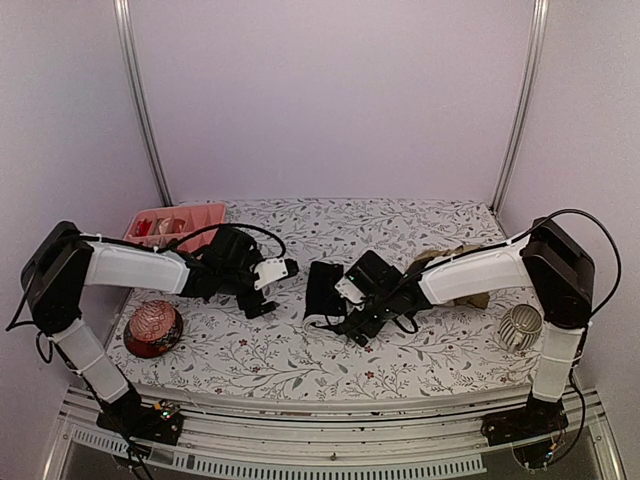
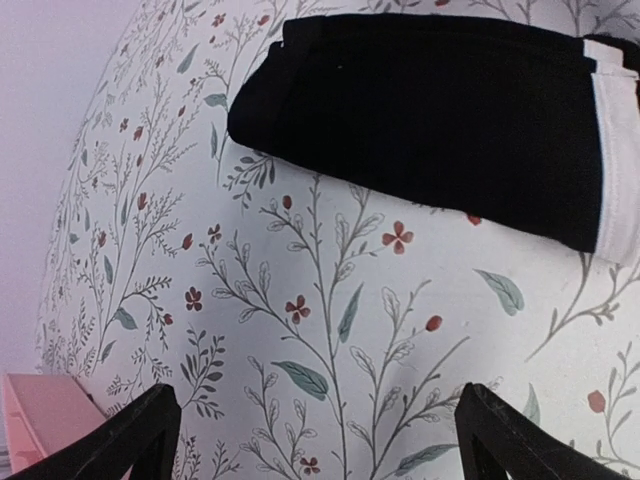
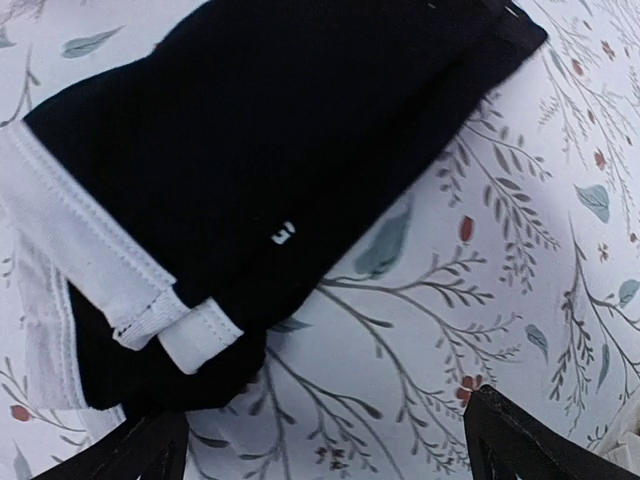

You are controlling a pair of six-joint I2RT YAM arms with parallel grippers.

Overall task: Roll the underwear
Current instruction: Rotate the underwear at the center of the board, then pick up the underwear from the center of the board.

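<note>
The black underwear (image 1: 320, 290) lay folded flat on the flower-patterned table (image 1: 420, 350), near its middle and between the two arms. In the right wrist view its white trim (image 3: 85, 235) sat at the left end of the garment, with a narrow white band doubled over at the near corner.

The left hand (image 1: 274, 288) was released, with the jaws spread wide and nothing between them. In the left wrist view it hung above bare table, apart from the black underwear (image 2: 430, 120), which lay just beyond the fingertips (image 2: 135, 440).

The right hand (image 1: 338, 325) was also released and grasped nothing. Its fingertips (image 3: 545, 445) straddled the trimmed end of the black underwear (image 3: 260, 150). Whether they touched the cloth could not be told.

The tan underwear (image 1: 440, 258) lay bunched to the right, further back and partly hidden behind the right arm.

A pink tray (image 1: 178, 224) stood at the far left corner. A red-brown bowl (image 1: 152, 328) sat near the left edge. A ribbed white object (image 1: 520, 326) stood near the right edge.
</note>
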